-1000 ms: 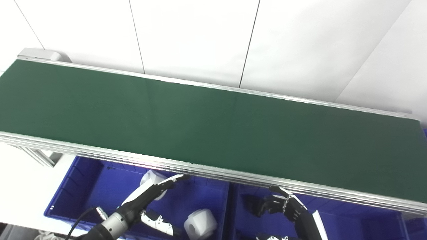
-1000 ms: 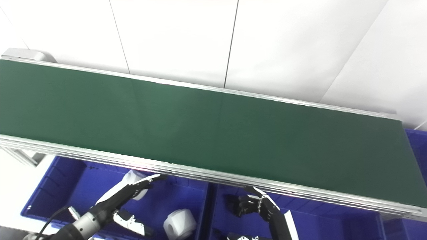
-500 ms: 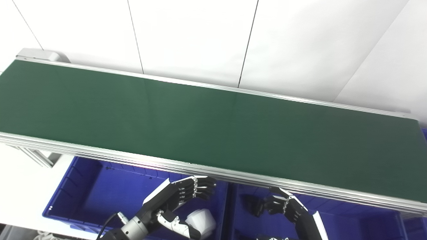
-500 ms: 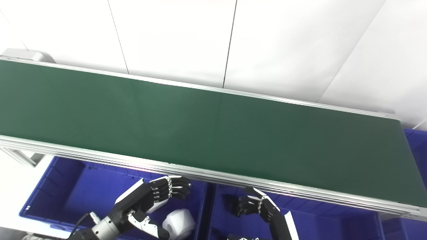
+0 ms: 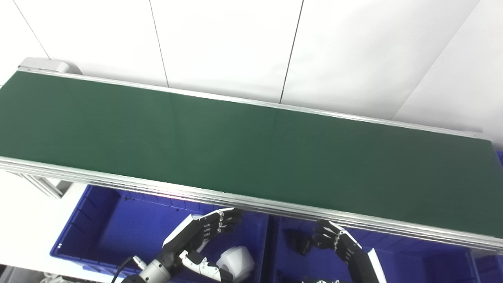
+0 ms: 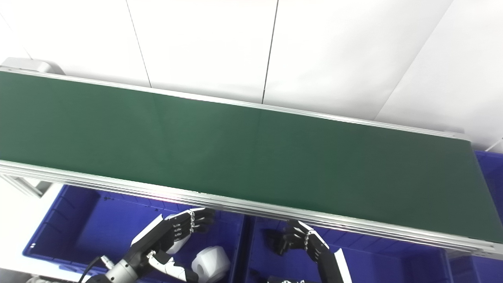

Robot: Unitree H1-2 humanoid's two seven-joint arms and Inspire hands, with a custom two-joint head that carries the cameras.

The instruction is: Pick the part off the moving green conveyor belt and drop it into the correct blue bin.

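Observation:
The green conveyor belt [image 5: 243, 145] runs across the view with no part on it. My left hand [image 5: 200, 234] hovers over the left blue bin [image 5: 102, 220], just below the belt's near rail. Its fingers are loosely curled and apart from the thumb, and it holds nothing. A white cylindrical part [image 5: 237, 261] lies in that bin just right of the hand. My right hand [image 5: 338, 245] hovers over the right blue bin [image 5: 412, 255], its fingers loosely curled and empty. A dark shape [image 5: 294, 241] lies left of it; I cannot tell what it is.
The belt's aluminium near rail [image 5: 157, 186] overhangs the back of both bins, close above both hands. A third blue bin [image 6: 489, 165] shows at the belt's right end. A white wall stands behind the belt.
My left hand swung right over the bin and curled its fingers, covering a second white part seen earlier, then drew back slightly left. My right hand barely moved.

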